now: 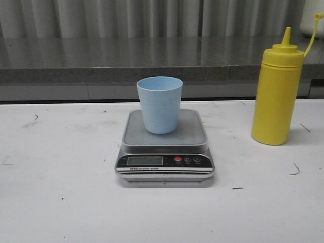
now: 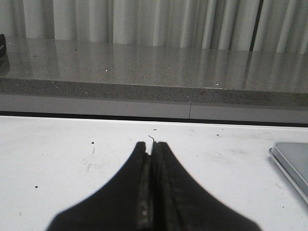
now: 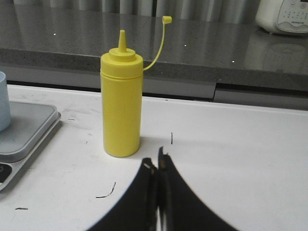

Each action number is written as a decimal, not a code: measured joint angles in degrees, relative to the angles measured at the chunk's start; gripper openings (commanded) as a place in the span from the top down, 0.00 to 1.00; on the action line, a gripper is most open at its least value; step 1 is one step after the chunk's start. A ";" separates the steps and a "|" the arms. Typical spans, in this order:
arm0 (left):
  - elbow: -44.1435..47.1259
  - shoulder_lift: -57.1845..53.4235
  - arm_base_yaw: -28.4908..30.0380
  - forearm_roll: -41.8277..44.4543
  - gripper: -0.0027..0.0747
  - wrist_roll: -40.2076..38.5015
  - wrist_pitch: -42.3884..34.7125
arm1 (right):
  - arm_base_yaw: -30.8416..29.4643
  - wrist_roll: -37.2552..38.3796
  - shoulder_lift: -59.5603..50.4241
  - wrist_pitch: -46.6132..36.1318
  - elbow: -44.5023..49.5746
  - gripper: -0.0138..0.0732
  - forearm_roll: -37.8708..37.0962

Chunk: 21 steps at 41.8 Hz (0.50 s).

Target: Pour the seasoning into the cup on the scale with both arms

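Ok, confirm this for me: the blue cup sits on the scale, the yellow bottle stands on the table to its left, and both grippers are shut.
Wrong on one point: the front view shows the yellow bottle standing to the right of the scale, not the left. The blue cup does sit on the scale, and the left gripper and right gripper are both shut.

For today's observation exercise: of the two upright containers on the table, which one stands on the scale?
The pale blue cup, open-topped, stands on the scale; the yellow bottle stands directly on the table, to its right.
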 measured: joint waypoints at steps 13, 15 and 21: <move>0.00 0.00 0.00 0.00 0.99 0.00 0.00 | -1.14 -0.02 -1.01 -4.69 4.39 0.92 0.00; 0.00 0.00 0.00 0.00 0.99 0.00 0.00 | -1.57 -0.02 -1.01 -4.69 4.39 0.92 0.00; 0.00 0.00 0.00 0.00 0.99 0.00 0.00 | -2.46 0.72 -1.01 -4.69 4.39 0.92 1.14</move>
